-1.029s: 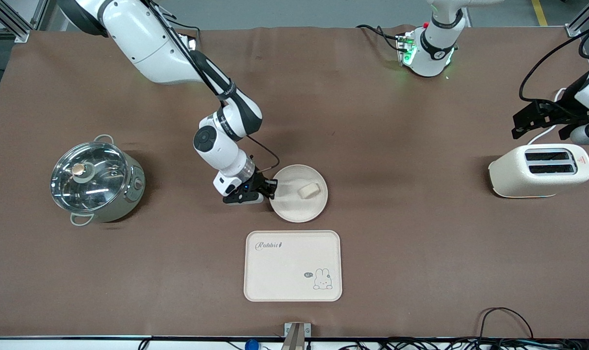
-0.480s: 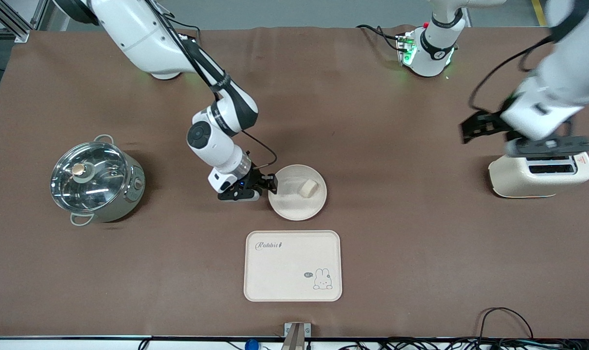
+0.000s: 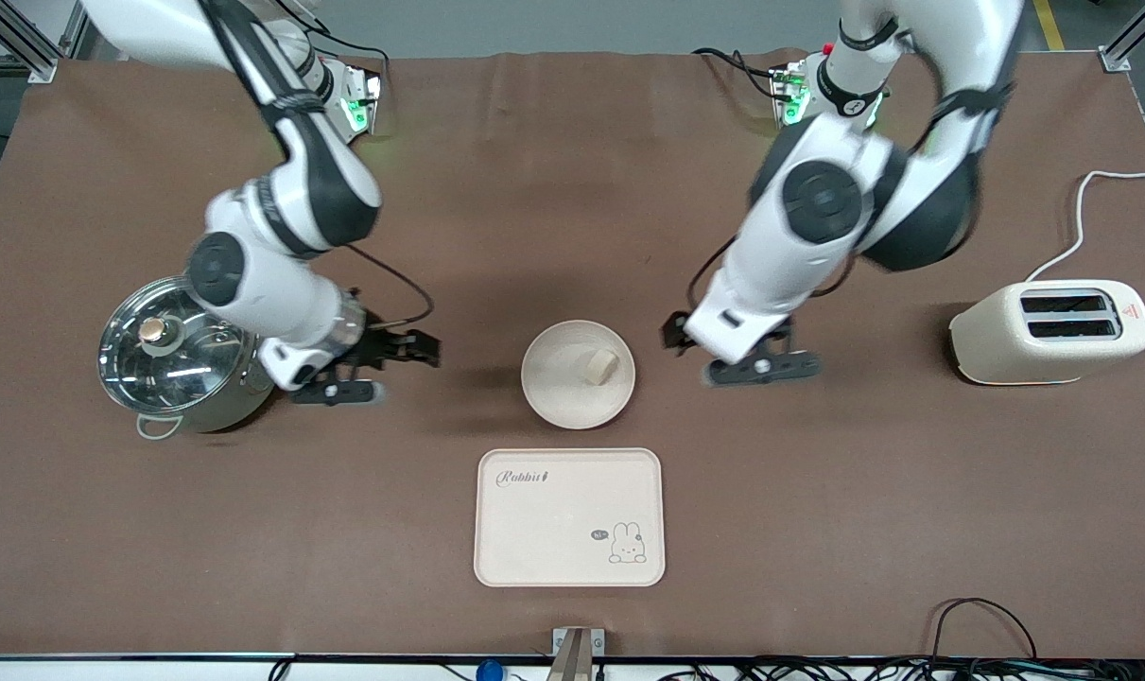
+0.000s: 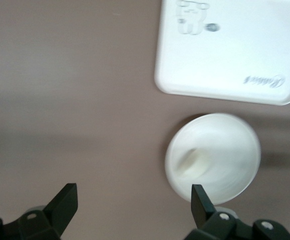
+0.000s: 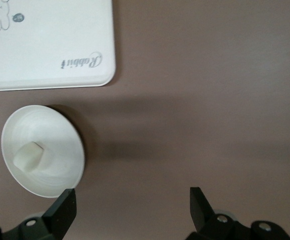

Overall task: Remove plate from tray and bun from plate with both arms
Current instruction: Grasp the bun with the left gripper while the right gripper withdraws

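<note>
Step in hand: we judge the first half done, since the plate sits on the counter clear of the tray, which lies bare and nearer the front camera. The second half is not yet done: the bun lies in the plate, on the side toward the left arm.

Jaws, left gripper: wide apart and empty, high over the counter just beside the plate on the left arm's side. In the left wrist view the plate shows ahead of one jaw tip, with the tray past it.

Jaws, right gripper: wide apart and empty, over the counter between the pot and the plate, well apart from the plate rim. The right wrist view shows the bun in the plate, off to one side of the jaws.

Next move, as we judge it: the left gripper is the closer one to the bun, so it would have to come over the plate, lower with the jaws astride the small lump, close gently and lift it out onto the counter. The shallow rim and the bun's softness call for care.

Count:
- plate: one
- tray: one
- bun: one
- arms: two
- lidded steel pot: one, beside the right gripper
- toaster: one, at the left arm's end of the counter
</note>
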Controlling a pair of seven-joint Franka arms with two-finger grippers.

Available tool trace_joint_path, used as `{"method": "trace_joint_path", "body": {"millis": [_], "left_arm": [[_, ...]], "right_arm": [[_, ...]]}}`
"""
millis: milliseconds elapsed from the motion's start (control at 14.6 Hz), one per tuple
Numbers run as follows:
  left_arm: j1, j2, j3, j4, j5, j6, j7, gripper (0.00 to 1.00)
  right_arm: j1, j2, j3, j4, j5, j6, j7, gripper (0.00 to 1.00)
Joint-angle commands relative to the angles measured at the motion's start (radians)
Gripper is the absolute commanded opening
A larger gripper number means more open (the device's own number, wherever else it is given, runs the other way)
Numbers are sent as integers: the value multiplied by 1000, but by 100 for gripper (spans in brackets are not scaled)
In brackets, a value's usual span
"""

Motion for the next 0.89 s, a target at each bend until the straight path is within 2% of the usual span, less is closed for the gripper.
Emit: {"method": "trace_joint_path", "body": {"millis": [0,137,206,411,549,823], "left_arm": [[-76,116,10,34,12,152,-131,100],[-122,183,15,33,57,255,-200,100],[-138,214,15,33,93,287,-236,100],[-175,279,12,31,207,317,-328,100],[-196,299,13,30,215,329,-346,100],[-201,323,15,15,223,396,-357,99]], "right_arm": [[-75,-83,6,61,-57,-133,-41,100],[-112,-131,7,84,-152,-180,-79,100],[-135,-148,6,93,-166,-203,-109,100],[-248,-191,7,128,-166,-311,-234,100],[-322,-191,7,185,-166,-398,-321,100],[-328,-206,-60,233,-166,-460,-354,100]]}}
